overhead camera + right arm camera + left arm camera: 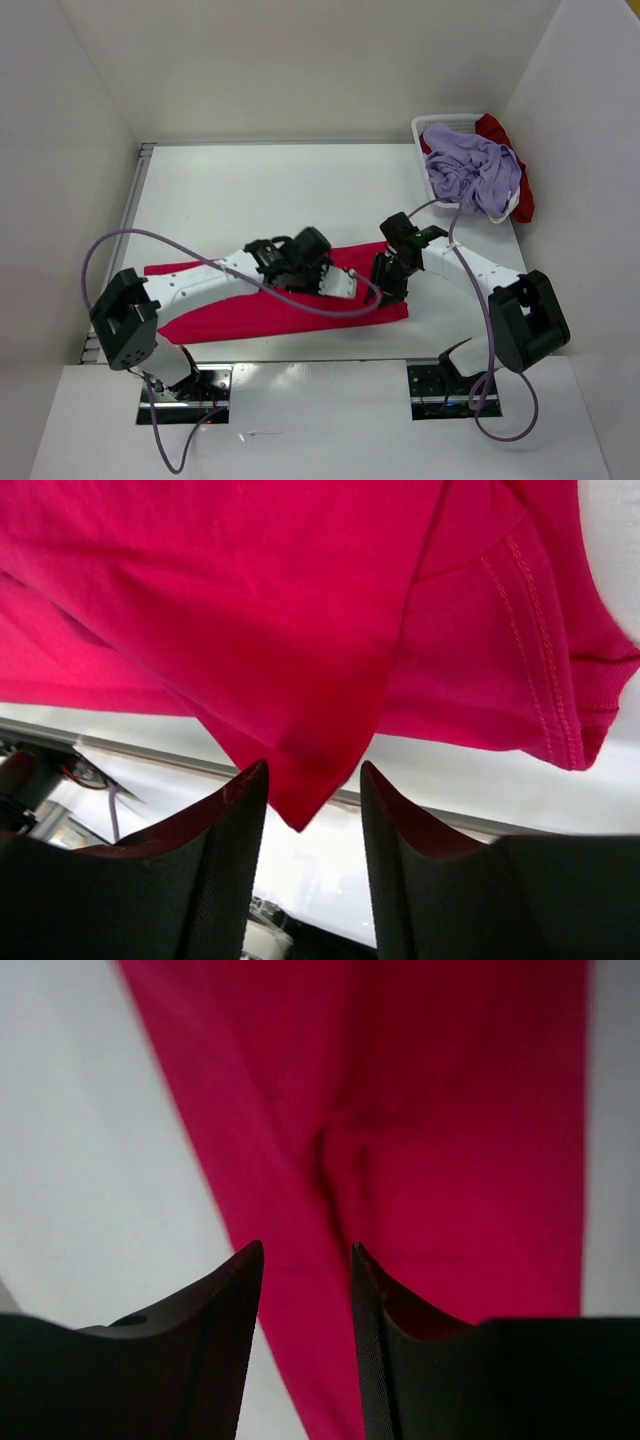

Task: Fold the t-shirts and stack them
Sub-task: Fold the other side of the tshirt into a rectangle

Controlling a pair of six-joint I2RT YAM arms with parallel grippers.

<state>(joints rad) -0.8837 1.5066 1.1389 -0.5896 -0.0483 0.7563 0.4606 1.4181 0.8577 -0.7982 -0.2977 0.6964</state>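
A magenta-pink t-shirt (250, 315) lies as a long folded band across the near part of the table. My left gripper (338, 283) hovers over its right half. In the left wrist view the left gripper (306, 1252) is open, with the pink cloth (430, 1140) below the gap and not pinched. My right gripper (390, 287) is at the shirt's right end. In the right wrist view the right gripper (313, 770) is open too, and a loose corner of the shirt (300, 800) points into the gap without touching either finger. A lavender t-shirt (468, 170) and a dark red t-shirt (525, 195) are piled at the back right.
A white lattice basket (440, 124) stands at the back right corner under the lavender and dark red shirts. White walls close in the table on the left, back and right. The table's near edge (480, 825) runs just beyond the right gripper's fingertips. Purple cables trail from both arms.
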